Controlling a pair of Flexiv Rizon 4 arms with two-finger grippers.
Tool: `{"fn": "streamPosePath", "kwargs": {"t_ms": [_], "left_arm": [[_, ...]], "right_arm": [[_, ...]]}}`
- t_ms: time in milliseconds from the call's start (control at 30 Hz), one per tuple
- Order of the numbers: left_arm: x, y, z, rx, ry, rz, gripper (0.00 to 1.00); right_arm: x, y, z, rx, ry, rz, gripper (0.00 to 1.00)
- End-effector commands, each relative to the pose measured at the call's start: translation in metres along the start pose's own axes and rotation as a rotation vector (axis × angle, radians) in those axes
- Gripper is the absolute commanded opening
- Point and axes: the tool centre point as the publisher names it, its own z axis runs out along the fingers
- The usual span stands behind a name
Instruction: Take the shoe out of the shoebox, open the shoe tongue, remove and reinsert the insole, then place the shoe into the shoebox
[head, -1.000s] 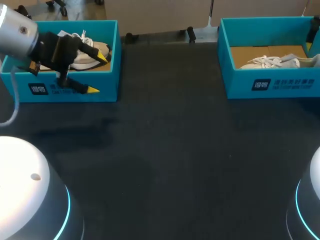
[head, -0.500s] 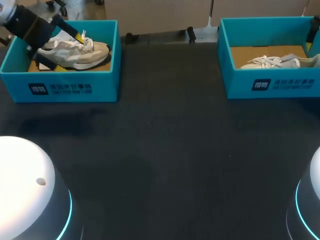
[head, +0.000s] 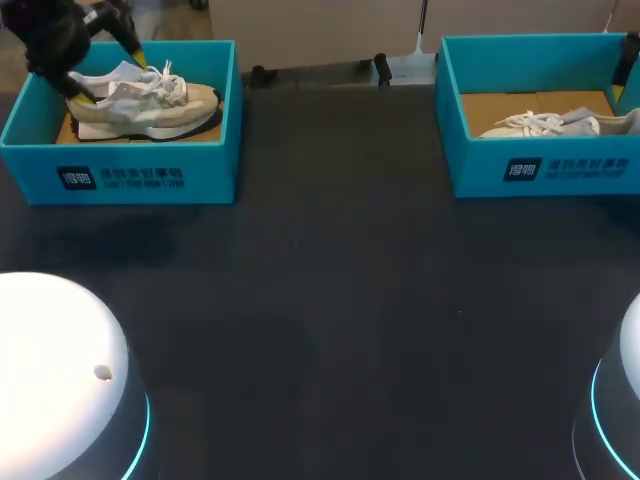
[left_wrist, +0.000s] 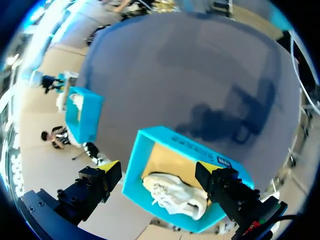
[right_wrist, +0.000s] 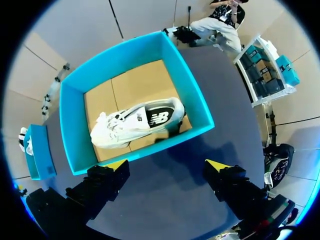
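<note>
The beige lace-up sneaker (head: 150, 103) lies on its sole inside the open teal cardboard shoebox (head: 130, 178) at the far left corner of the dark surface (head: 340, 300). Its toe points toward the middle of the far edge and its white laces face up. The box's front wall carries a white printed mark and a line of small characters, which I leave unread.

The left tool (left_wrist: 157, 170) hangs above the heel end of this sneaker, coming in over the surface's far left corner. Its two fingers stand wide apart. From the wrist the whole box and shoe show ahead between them, with nothing clasped. From overhead one yellow tip sits behind the collar and the other by the heel; whether either touches the shoe cannot be told.

A second ago this tool was over the box's front wall, with a grey arm link crossing the box. Half a second ago it had drawn back toward the far left corner, and now it sits further back still — the sneaker has kept its place.

At the far right corner a second teal shoebox (right_wrist: 192, 95) holds a white lace-up sneaker (right_wrist: 135, 122) on its brown cardboard floor. The right tool (right_wrist: 167, 165) hovers above the near side of that box — fingers spread, gripping nothing.
</note>
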Motion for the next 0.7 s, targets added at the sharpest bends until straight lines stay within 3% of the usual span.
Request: {"fn": "streamPosePath", "kwargs": {"t_ms": [33, 400, 700], "left_arm": [[-0.004, -0.007, -0.002, -0.135, 0.206, 0.156, 1.0], [-0.004, -0.007, -0.002, -0.135, 0.206, 0.156, 1.0], [0.013, 0.033, -0.004, -0.151, 0.181, 0.147, 1.0]], "right_arm": [[0.0, 0.0, 0.0, -0.001, 0.0, 0.0, 1.0], [0.0, 0.0, 0.0, -0.001, 0.0, 0.0, 1.0], [0.0, 0.0, 0.0, -0.001, 0.0, 0.0, 1.0]]}}
